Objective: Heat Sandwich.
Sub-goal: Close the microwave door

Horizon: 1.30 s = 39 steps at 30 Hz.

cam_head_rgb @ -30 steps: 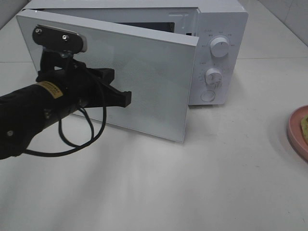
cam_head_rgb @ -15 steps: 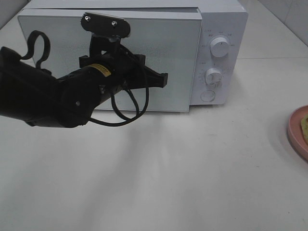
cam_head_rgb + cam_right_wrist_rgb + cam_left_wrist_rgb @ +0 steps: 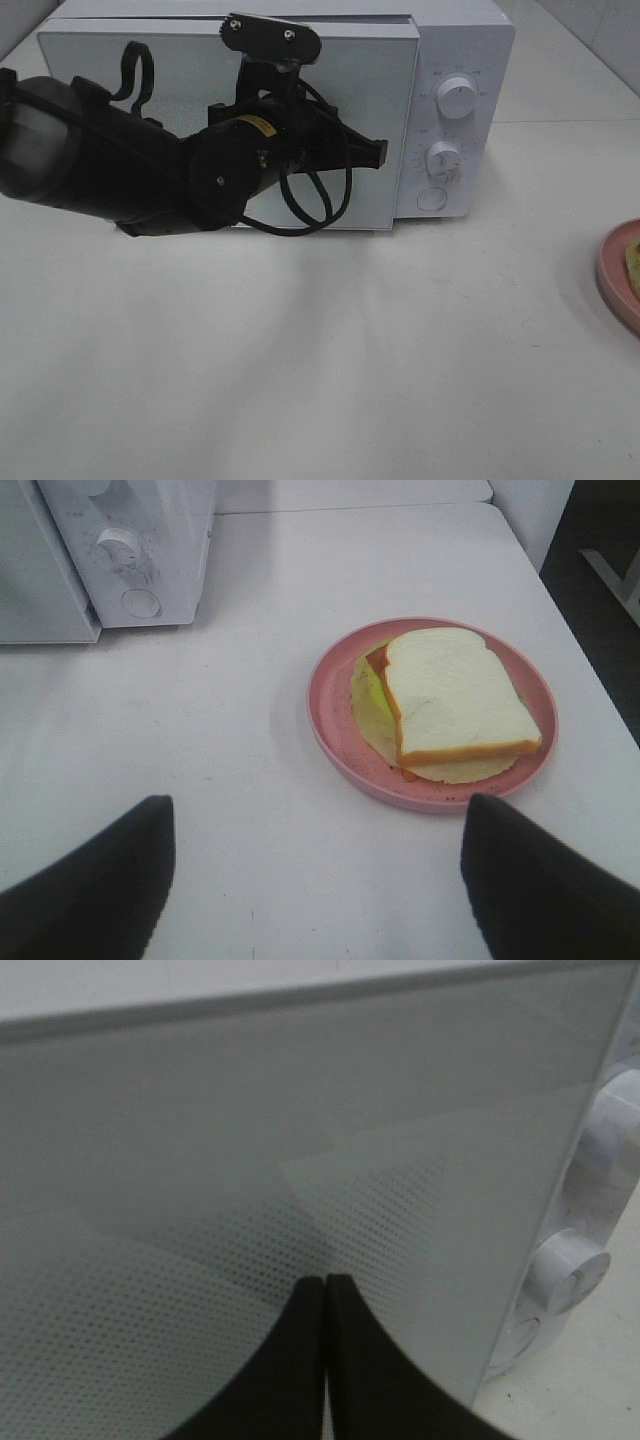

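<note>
While the left pincer presses its closed tips flat against the microwave door, the door is still slightly ajar along its top edge, so the step in hand looks like shutting or steadying the microwave at the back edge of the table. The sandwich is not inside: it lies on the pink plate near the right edge of the table, well apart from the oven. The right pincer hangs above the table just short of the plate, its jaws spread wide and holding nothing.

Judging from this, heating has not begun. The next move probably calls for the door to be swung open, the left arm to clear the opening, and the right pincer to close on the plate's rim or the bread without crushing the soft slices or spilling the green-yellow filling.

Count: one microwave, with two knobs and one round button on its panel; one plate; one sandwich; two pincers.
</note>
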Tool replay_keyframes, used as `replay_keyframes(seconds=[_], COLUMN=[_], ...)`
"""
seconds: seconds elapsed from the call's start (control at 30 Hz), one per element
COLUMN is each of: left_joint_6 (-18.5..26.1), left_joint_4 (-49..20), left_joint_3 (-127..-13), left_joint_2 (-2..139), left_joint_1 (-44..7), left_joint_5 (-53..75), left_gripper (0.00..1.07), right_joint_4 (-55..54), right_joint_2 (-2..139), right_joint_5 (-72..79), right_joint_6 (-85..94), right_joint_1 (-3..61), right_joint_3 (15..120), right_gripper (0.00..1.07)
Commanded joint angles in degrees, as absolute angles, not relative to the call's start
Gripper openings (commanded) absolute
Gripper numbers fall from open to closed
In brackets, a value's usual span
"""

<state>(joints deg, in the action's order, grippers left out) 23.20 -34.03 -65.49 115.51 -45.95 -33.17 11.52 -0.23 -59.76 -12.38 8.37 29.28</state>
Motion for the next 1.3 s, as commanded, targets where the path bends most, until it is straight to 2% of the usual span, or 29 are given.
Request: replay_keyframes(seconds=[0.03,0.43,1.3], left_joint_6=[26.24,26.70,26.70], left_joint_4=[-39.19,-39.48,-38.96], left_joint_3=[-68.07,-73.97,-73.80], left_joint_2=[116.54,118.66,117.80], left_joint_1=[-45.03,-41.83,-42.46], left_joint_5=[-36.04,-31.05,-29.05], left_gripper=[0.00,0.00,0.00], right_joint_4=[11.46,11.46,11.46], right_joint_2=[-1.78,-1.78,-1.78], right_joint_5=[-59.99,-59.99,-59.99], right_joint_6=[-12.55,-12.55,-12.55], right_joint_1=[8.08,8.08,8.08], right_joint_3=[29.22,29.22,29.22], right_gripper=[0.76,0.76,0.76])
